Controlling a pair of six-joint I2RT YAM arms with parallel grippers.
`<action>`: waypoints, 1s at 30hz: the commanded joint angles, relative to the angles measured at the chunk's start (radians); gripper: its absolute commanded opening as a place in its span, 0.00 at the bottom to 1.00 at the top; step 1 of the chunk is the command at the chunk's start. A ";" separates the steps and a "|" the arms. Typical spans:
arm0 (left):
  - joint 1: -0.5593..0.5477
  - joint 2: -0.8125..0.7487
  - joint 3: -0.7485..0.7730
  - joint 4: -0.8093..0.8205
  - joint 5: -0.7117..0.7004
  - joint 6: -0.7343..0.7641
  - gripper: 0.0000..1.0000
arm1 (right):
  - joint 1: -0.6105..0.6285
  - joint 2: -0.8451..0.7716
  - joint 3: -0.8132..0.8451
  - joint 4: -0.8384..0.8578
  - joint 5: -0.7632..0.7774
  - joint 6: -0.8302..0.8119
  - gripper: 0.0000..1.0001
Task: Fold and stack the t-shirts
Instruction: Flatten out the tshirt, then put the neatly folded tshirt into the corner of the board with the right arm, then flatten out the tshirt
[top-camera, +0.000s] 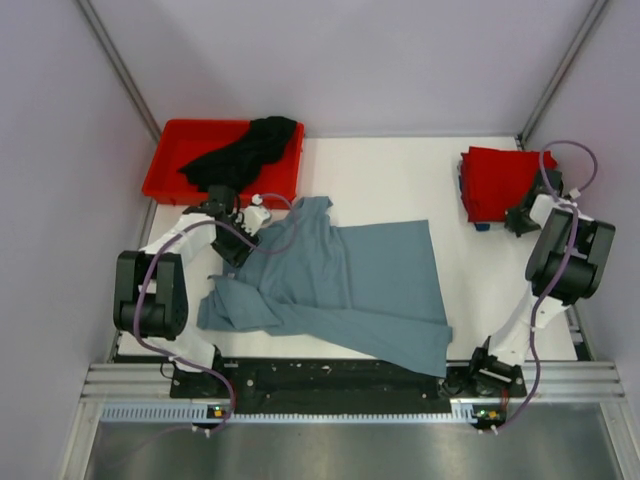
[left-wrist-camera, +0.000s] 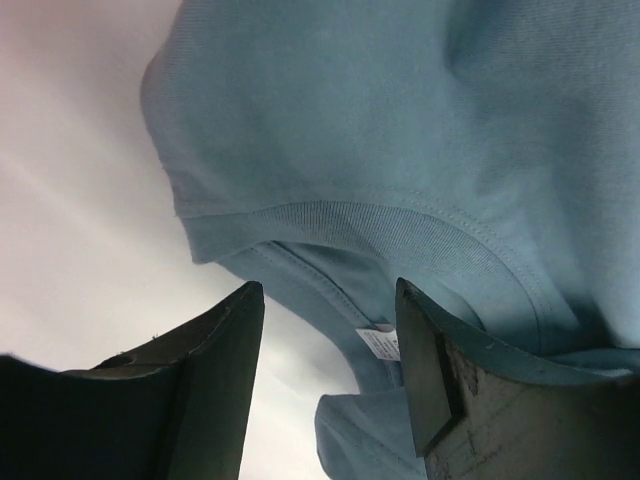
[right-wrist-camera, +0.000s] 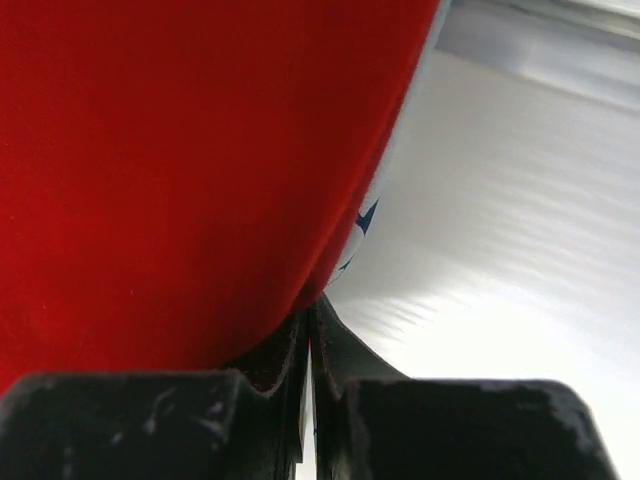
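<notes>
Label (left-wrist-camera: 378, 342) on grey-blue t-shirt (left-wrist-camera: 400, 120) shows only in left wrist view

arms (top-camera: 150, 295): black joints, white links | cables (top-camera: 592, 158): purple | pincer fingers (left-wrist-camera: 200, 390): black, scuffed

A red bin (top-camera: 168, 160) sits at ten o'clock on the white worktop (top-camera: 400, 180), its long side along the far edge. A slotted metal rail (top-camera: 130, 385) borders six o'clock.

The left claw (left-wrist-camera: 328, 292) stands open over the ribbed collar (left-wrist-camera: 400, 225) of the grey-blue t-shirt (left-wrist-camera: 400, 110).
</notes>
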 joint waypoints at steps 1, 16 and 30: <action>0.006 0.034 0.086 -0.028 0.034 -0.007 0.60 | 0.009 0.188 0.206 -0.013 -0.042 0.093 0.00; 0.076 0.094 0.264 -0.175 0.095 -0.041 0.61 | 0.115 0.077 0.229 0.008 -0.001 -0.133 0.32; 0.076 0.313 0.348 -0.080 0.125 0.013 0.63 | 0.423 0.053 0.191 -0.060 -0.380 -0.689 0.65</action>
